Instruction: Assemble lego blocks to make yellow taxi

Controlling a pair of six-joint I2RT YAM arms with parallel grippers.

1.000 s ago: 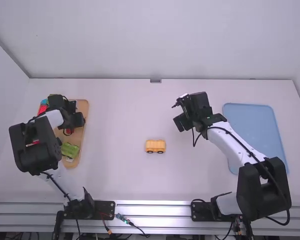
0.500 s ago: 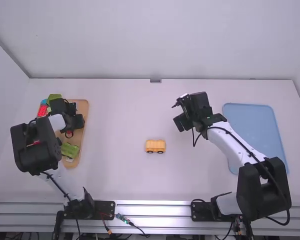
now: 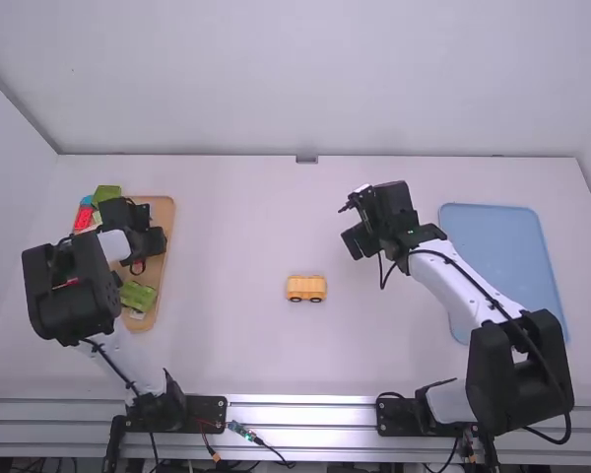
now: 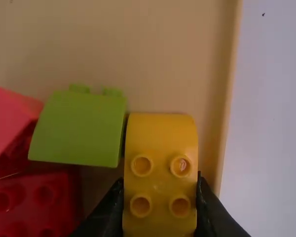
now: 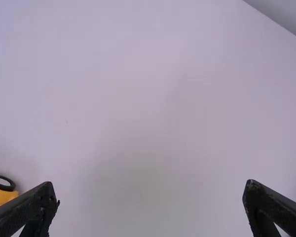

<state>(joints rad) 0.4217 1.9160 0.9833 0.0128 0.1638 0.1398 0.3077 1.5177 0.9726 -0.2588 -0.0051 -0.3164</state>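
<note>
Left hand (image 4: 161, 203): grasping the yellow block, one finger against each side, over the wooden tray (image 3: 162, 211).
Yellow block (image 4: 161, 170): studs showing near my fingers, smooth rounded end beyond. I can't tell whether its underside has cleared the tray.
Green block (image 4: 79, 129): just beside the yellow one; I can't be sure whether they touch. If they do, a sideways pull could drag it along or twist my grip.
Red studded block (image 4: 32, 203): close to the left hand as well, so a low swing might knock it.
Wheeled base (image 3: 306, 288): yellow, on its wheels on the worktop (image 3: 246, 217), well apart from the tray. I judge it to be the taxi's lower part, awaiting this block.
Right hand (image 5: 152, 191): released, fingers wide apart, over the worktop beyond and to the right of the base.
Next risk: I'd lift straight up first; leaving low could catch the tray's rim.
Later risk: pressing down unaligned would leave the block cocked on the base, and with nothing bracing it the base might roll away.
</note>
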